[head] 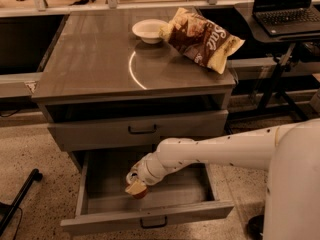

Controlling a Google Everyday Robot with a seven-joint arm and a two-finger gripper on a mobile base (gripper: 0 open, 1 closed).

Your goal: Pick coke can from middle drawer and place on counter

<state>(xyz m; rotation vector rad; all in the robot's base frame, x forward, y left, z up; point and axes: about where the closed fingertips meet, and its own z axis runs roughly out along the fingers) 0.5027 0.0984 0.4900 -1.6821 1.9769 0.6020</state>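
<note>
The middle drawer (150, 218) is pulled open below the cabinet, its dark bar handle facing me. My arm reaches in from the right, and my gripper (136, 185) is down inside the drawer at its left middle. It is shut on the coke can (141, 193), of which the silvery top shows beside a tan finger pad and a small red part under it. The can is close to the drawer floor; I cannot tell whether it touches it. The counter (100, 64) is the glossy grey-brown cabinet top with a thin bright arc of light.
A white bowl (149, 30) and a large chip bag (202, 38) sit at the counter's back right. The shut upper drawer front (140, 130) is just above the arm. A dark desk with a laptop (285, 9) stands to the right. A black pole (20, 199) lies on the floor at left.
</note>
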